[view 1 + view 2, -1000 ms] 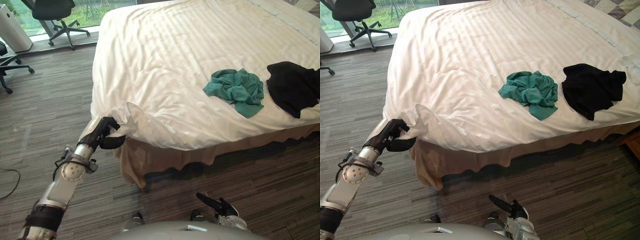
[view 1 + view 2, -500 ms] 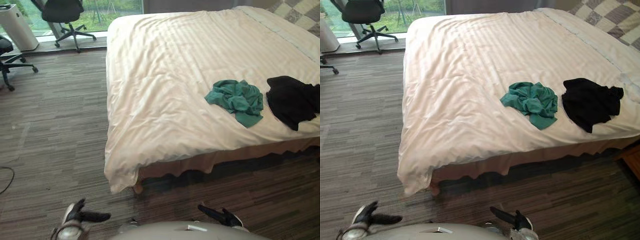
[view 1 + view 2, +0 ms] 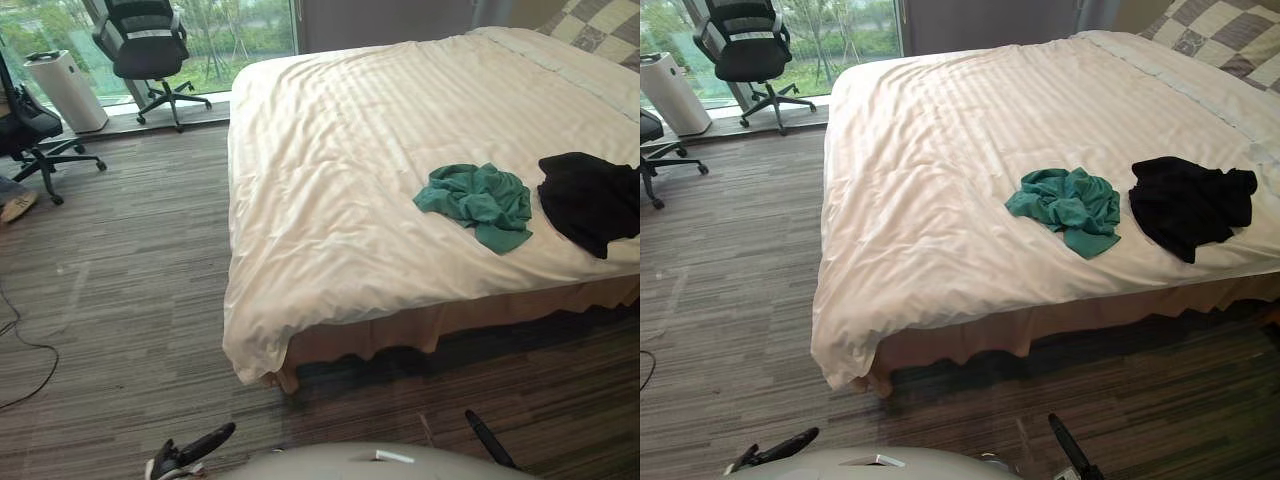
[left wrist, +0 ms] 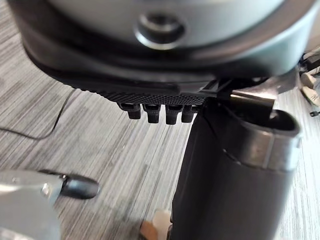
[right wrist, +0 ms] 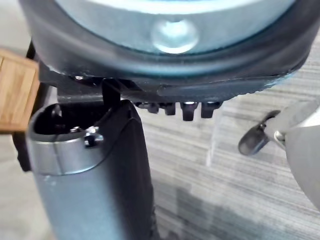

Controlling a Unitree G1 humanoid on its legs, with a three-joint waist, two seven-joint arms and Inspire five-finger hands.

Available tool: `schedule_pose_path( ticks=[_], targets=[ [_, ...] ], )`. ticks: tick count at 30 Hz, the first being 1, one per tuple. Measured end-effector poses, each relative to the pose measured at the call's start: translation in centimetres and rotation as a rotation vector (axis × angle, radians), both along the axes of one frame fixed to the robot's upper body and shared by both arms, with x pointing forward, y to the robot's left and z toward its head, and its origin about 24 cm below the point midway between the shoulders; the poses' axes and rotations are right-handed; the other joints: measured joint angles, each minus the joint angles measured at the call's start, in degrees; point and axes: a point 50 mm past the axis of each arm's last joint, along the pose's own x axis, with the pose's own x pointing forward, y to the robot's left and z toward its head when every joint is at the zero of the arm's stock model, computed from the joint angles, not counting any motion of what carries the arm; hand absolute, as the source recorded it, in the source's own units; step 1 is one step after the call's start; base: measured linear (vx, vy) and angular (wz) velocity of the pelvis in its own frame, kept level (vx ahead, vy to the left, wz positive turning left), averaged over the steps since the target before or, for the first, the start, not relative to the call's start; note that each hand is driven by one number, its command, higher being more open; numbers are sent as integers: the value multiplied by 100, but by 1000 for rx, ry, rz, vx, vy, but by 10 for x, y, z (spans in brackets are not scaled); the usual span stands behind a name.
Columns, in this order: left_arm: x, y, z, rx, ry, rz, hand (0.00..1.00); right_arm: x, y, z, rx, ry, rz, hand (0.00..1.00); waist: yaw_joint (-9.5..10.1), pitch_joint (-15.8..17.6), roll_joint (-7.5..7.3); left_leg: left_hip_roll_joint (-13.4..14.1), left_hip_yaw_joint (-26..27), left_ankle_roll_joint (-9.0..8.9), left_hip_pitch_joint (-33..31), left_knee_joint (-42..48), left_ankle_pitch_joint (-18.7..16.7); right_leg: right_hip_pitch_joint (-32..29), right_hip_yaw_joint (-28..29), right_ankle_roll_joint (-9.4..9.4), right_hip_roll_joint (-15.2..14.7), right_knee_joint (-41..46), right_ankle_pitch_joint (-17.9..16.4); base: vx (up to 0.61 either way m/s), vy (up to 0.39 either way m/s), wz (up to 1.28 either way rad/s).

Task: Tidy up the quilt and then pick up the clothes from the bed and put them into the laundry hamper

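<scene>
The white striped quilt (image 3: 340, 180) lies flat over the bed, and its near left corner (image 3: 250, 350) hangs down toward the floor. A crumpled green garment (image 3: 477, 202) rests on the quilt near the front edge. Just right of it lies a black garment (image 3: 590, 200). My left hand (image 3: 192, 452) hangs low by my side, far from the bed, open with straight fingers (image 4: 155, 112) and holding nothing. My right hand (image 3: 487, 443) is also low, in front of the bed's foot, open and empty.
Two black office chairs (image 3: 148, 40) (image 3: 25, 125) and a white air purifier (image 3: 68, 90) stand by the window at the far left. A tan bed skirt (image 3: 400, 335) shows under the quilt. Striped floor runs along the bed's left side and front.
My left hand has let go of the quilt corner and dropped to my side with fingers straightened. The corner now hangs down flat. The camera has tilted up, showing more of the room.
</scene>
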Motion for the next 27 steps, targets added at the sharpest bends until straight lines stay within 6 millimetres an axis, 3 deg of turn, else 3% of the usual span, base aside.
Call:
schedule_pose_path(
  ticks=[5, 8, 10, 11, 12, 14, 15, 16, 18, 19, 21, 24, 26, 27],
  targets=[
    [12, -14, -2, -34, -28, -8, 100, 6, -14, 5, -48, 13, -105, 0, -19, 3, -29, 61, 70, -103, 0, 1, -9, -48, 67, -1, 79, 0, 0, 62, -18, -8],
    [18, -13, 0, -18, -31, -30, 100, 33, -47, 22, -138, -43, -133, 0, -51, 3, -21, 44, 83, -117, -2, 13, -38, -84, 147, -5, 76, -9, -1, 69, 7, -8],
    [20, -10, 0, 2, -18, -88, 100, 65, -86, 49, -240, -124, -135, 0, -154, -4, -28, 19, 54, -105, -50, 23, -50, -114, 165, -8, 72, -7, 2, 47, 9, 2],
    [22, -9, 0, 10, -7, -134, 100, 86, -114, 73, -313, -183, -127, 0, -185, -4, -27, 13, 36, -95, -83, 23, -56, -141, 162, -9, 68, -5, 3, 26, 5, 6],
    [22, -9, 0, 14, -1, -153, 100, 96, -128, 88, -354, -215, -126, 0, -198, -3, -30, 11, 34, -92, -89, 24, -58, -149, 164, -11, 68, -3, 4, 25, 4, 4],
    [18, -10, -2, 21, 31, -209, 100, 113, -167, 133, -492, -282, -110, 0, -235, -20, -8, 12, 22, -87, -74, 25, -73, -157, 174, -13, 69, 10, 5, 36, 3, 2],
    [13, -13, -4, 11, 57, -232, 100, 132, -188, 176, -651, -351, -38, 0, -282, -37, 17, 13, 15, -90, -85, 26, -76, -173, 175, -14, 69, 7, 4, 36, -1, -1],
    [11, -15, -5, 5, 64, -241, 100, 137, -190, 189, -706, -388, -15, 0, -299, -18, -12, 15, 16, -90, -92, 27, -76, -186, 181, -14, 71, 8, 4, 30, -8, -6],
    [5, -17, -7, -1, 95, -297, 100, 152, -174, 219, -862, -548, 54, 0, -361, -31, -32, 34, 17, -91, -92, 29, -82, -199, 200, -14, 88, 8, 4, 17, -14, -7],
    [5, -16, -6, 3, 97, -304, 100, 153, -167, 219, -883, -578, 59, 0, -378, -35, -54, 36, 16, -91, -89, 29, -82, -195, 198, -14, 89, 8, 4, 0, 0, 0],
    [7, -13, -5, 26, 103, -344, 100, 162, -134, 204, -853, -680, 13, 0, -427, -35, -119, 19, 12, -83, -84, 32, -100, -188, 195, -14, 66, 9, 5, 0, 0, 0],
    [11, -13, -4, 31, 88, -372, 100, 177, -95, 186, -791, -678, 39, 0, -442, -37, -114, -50, -9, -33, -182, 272, -230, -184, 203, -3, -42, 27, 10, -40, 29, 1],
    [13, -15, -4, 31, 79, -380, 100, 186, -67, 197, -801, -763, 124, 0, -433, -18, -81, -55, -30, -14, -221, 316, -266, -180, 206, 36, -82, -18, 33, -36, 20, 2],
    [15, -15, -4, 33, 71, -383, 100, 193, -45, 216, -840, -860, 199, 0, -425, -7, -23, -65, -39, -12, -233, 323, -267, -180, 205, 59, -93, -34, 48, 0, 0, 0]
  ],
)
